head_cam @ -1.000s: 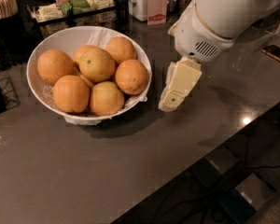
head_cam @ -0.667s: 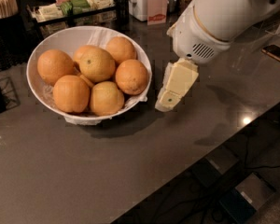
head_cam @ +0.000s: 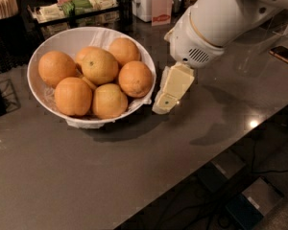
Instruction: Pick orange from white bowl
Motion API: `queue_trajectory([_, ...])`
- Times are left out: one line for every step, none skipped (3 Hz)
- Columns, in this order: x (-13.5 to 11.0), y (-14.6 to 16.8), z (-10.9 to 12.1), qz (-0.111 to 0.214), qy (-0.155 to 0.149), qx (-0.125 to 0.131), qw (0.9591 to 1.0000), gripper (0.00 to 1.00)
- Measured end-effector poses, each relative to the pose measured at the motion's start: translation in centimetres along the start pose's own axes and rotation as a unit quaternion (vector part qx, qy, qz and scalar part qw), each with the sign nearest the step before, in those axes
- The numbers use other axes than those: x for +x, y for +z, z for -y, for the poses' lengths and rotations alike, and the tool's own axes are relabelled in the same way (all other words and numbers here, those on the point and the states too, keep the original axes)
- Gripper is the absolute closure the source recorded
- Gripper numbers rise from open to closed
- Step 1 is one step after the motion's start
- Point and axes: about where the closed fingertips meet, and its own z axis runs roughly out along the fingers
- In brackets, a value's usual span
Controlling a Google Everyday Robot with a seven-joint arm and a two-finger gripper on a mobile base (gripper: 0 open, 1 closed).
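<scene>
The white bowl stands on the dark counter at the left, lined with crinkled white paper. It holds several oranges. A deep-orange one lies at the bowl's right rim; others lie at the left and front. A paler one with a dark stem dot sits on top in the middle. My gripper hangs from the white arm just right of the bowl's rim, its cream fingers pointing down-left, close to the right-hand orange.
A dark grey counter runs to an edge at the lower right. At the back stand a tray of packets, a white container and a holder of sticks. A phone lies at the right.
My gripper has moved a little left toward the bowl's right rim. The bowl and oranges have not moved.
</scene>
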Motion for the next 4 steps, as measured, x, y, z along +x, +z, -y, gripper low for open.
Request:
queue_trajectory([-0.4,0.1,0.0,0.009,0.004,0.003,0.9999,0.0])
queue_trajectory([-1.1,1.4,0.1,0.036,0.026,0.0,0.999,0.0])
queue_trajectory([-2.4,3.1,0.6,0.063,0.04,-0.006,0.9972,0.01])
queue_trajectory([-3.0,4.0,1.0,0.075,0.046,-0.008,0.9961,0.08])
